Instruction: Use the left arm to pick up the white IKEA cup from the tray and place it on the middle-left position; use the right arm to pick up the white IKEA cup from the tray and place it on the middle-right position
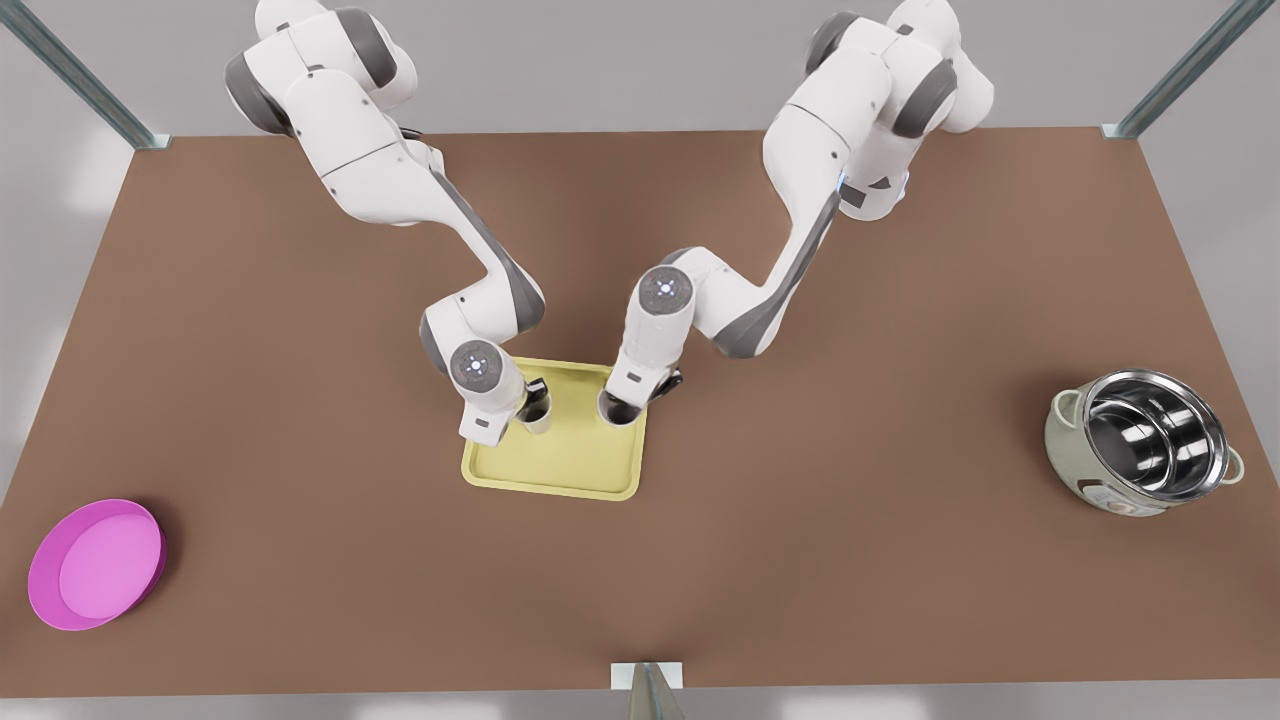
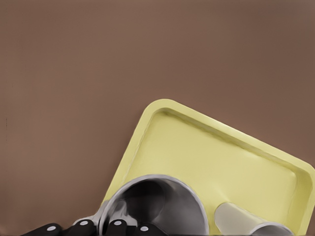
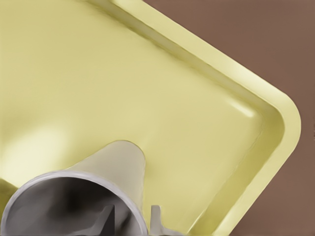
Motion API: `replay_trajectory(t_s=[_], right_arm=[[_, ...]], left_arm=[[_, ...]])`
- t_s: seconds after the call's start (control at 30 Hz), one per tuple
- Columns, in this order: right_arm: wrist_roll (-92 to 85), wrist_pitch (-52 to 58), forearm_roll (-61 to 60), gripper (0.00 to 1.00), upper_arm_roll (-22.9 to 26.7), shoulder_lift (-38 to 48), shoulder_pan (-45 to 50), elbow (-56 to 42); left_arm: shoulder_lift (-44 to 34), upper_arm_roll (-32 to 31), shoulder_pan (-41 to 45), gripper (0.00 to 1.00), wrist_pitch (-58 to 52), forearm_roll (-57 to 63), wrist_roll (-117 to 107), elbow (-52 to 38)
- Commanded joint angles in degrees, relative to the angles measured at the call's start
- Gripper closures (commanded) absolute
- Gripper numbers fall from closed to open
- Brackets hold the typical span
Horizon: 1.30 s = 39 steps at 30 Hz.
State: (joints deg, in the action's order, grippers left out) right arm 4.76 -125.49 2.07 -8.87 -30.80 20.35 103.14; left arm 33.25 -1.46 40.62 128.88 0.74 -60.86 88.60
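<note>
Cups [image 1: 537,412] on tray [image 1: 560,470] | left gripper [image 2: 125,227] straddling one rim, right gripper [image 3: 130,221] astride other [image 3: 78,201] | clamped? cannot tell | squeeze firmly, lift straight up

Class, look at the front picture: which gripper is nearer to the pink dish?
Right. The right gripper is at the tray's side towards the pink dish; the left gripper is at the tray's other side, farther off.

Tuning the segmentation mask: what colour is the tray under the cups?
Pale yellow all over, no pattern. The tray shows best in the right wrist view.
</note>
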Motion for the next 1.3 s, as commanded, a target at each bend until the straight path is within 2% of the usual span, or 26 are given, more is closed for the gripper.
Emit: replay_trajectory(t_s=[0.0, 0.03, 0.07, 0.13, 0.27, 0.3, 0.5, 0.53, 0.57, 0.6, 0.73, 0.9, 0.93, 0.97, 1.0, 1.03, 1.07, 1.1, 1.27], right_arm=[[-0.01, 0.25, -0.13, 0.63, -0.01, 0.12, -0.04, -0.04], [-0.01, 0.25, -0.13, 0.68, -0.01, 0.12, -0.04, -0.04], [0.16, 0.25, -0.13, 0.71, -0.01, 0.21, -0.04, -0.04], [0.08, 1.48, -0.13, 0.76, -0.01, 0.48, -0.13, -0.22], [-0.28, 6.84, -0.05, 0.78, 0.17, 3.28, -1.27, -1.8], [-0.28, 7.98, -0.13, 0.79, 0.17, 4.42, -1.97, -1.98], [-4.93, 17.83, 0.04, 0.81, 0.35, 7.24, -11.55, -11.21], [-7.65, 17.74, 0.04, 0.81, 0.43, 7.16, -13.31, -12.08], [-10.47, 17.74, 0.04, 0.81, 0.35, 6.8, -15.25, -12.26], [-13.37, 17.74, 0.13, 0.81, 0.43, 6.37, -16.83, -12.44], [-22.6, 17.3, 0.04, 0.81, 0.43, 3.38, -22.63, -15.77], [-35.78, 16.86, -2.15, 0.82, 0.35, -3.39, -27.9, -22.81], [-38.07, 16.86, -2.42, 0.82, 0.52, -4.79, -28.52, -24.3], [-40.97, 16.6, -2.42, 0.82, 0.61, -6.73, -29.13, -26.32], [-44.04, 16.42, -2.42, 0.82, 0.61, -9.28, -30.1, -28.61], [-46.15, 14.31, -2.42, 0.82, 0.52, -10.77, -30.98, -28.78], [-46.42, 13.79, -2.42, 0.82, 0.35, -11.57, -31.51, -28.43], [-46.68, 10.62, -2.16, 0.82, 0.26, -11.83, -31.51, -27.82], [-47.3, 10.36, -1.19, 0.82, 0.17, -13.94, -31.24, -27.91]], left_arm=[[-11.17, 0.05, -4.31, 0.78, 3.13, -5.64, 12.66, 14.3], [-16.01, 0.14, -7.3, 0.76, 4.17, -7.51, 19.18, 20.63], [-20.4, 0.23, -8.53, 0.76, 12.42, -7.51, 21.65, 30.37], [-21.38, 0.49, -10.03, 0.76, 14.9, -7.42, 26.04, 34.45], [-17.43, 8.75, -10.91, 0.75, 19.73, -7.33, 37.56, 35.77], [-15.24, 8.93, -11.26, 0.75, 23.24, -7.42, 37.83, 35.77], [-11.98, 8.84, -12.4, 0.74, 28.26, -7.51, 38.62, 35.77], [-11.98, 8.84, -12.4, 0.7, 28.26, -7.51, 38.62, 35.68], [-11.98, 8.93, -12.58, 0.19, 28.26, -7.51, 38.8, 35.6], [-11.98, 8.93, -12.58, 0.0, 28.26, -7.42, 38.8, 35.51], [-13.12, 9.1, -12.67, 0.0, 26.6, -7.16, 40.2, 35.33], [-23.31, 9.89, -12.75, 0.0, 4.72, -6.72, 46.27, 32.96], [-24.37, 12.35, -12.75, 0.0, -2.66, -6.8, 48.73, 28.22], [-24.55, 15.52, -12.75, 0.0, -15.57, -6.81, 49.26, 17.95], [-24.37, 19.29, -12.84, 0.0, -20.95, -7.15, 53.98, 10.29], [-24.81, 23.95, -12.84, 0.0, -23.06, -7.33, 62.96, 8.35], [-27.88, 25.36, -12.93, 0.0, -24.47, -7.51, 62.97, 10.97], [-30.17, 25.54, -12.93, 0.0, -24.12, -7.51, 63.06, 13.54], [-27.18, 25.54, -13.46, 0.0, -24.38, -7.33, 62.79, 9.32]])
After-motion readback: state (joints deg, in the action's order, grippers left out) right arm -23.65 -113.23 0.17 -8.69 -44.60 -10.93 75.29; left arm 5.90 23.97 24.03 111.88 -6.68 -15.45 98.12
